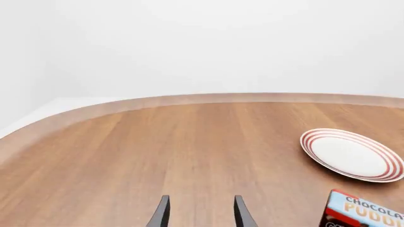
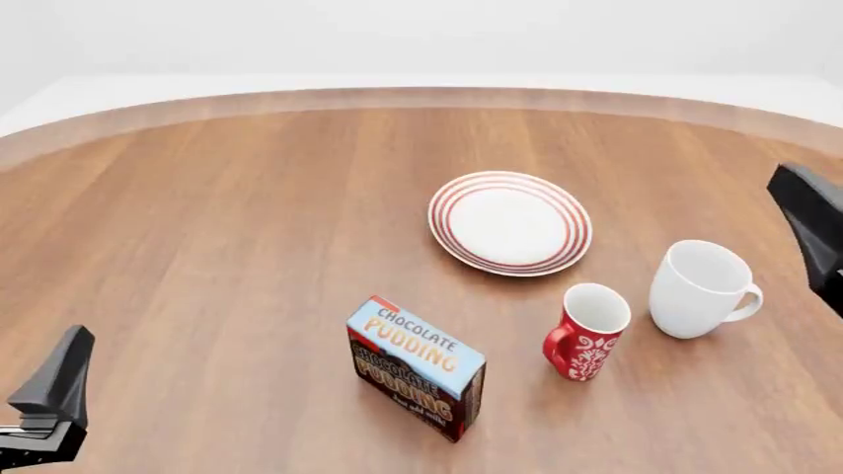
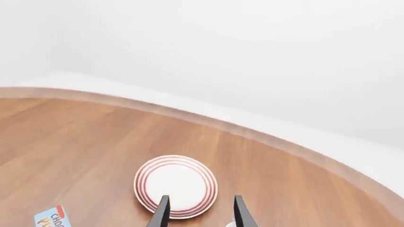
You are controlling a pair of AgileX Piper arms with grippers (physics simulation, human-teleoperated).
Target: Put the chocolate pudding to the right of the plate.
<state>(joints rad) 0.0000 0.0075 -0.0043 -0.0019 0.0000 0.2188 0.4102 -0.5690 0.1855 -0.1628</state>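
Left wrist view: the left gripper [image 1: 200, 215] is showing only two dark tips, jaws standing spread with bare wood between them, gripping nothing. The chocolate pudding [image 1: 363, 213] is sitting off to the side, cut by the frame edge so only part of its lettering is reading, and the plate [image 1: 351, 154] is lying beyond it on the surface [image 1: 158, 156]. The arm seems to be waiting, not yet lined up on the carton

Front view: the chocolate pudding [image 2: 415, 368] is standing upright near the front, left of and nearer than the plate [image 2: 510, 222]. A red mug [image 2: 586, 332] and a white mug [image 2: 704, 288] are already occupying the surface [image 2: 237, 227] to the plate's right and front-right, so the free room there looks tight. Both arms are showing only as dark stubs at the frame's edges, their jaws out of sight

Right wrist view: the right gripper [image 3: 200, 213] is hanging with jaws spread, nothing between them, pointing towards the plate [image 3: 176, 184]. Only a corner of the chocolate pudding [image 3: 52, 218] is showing, and the pale sliver by one tip is too small to identify
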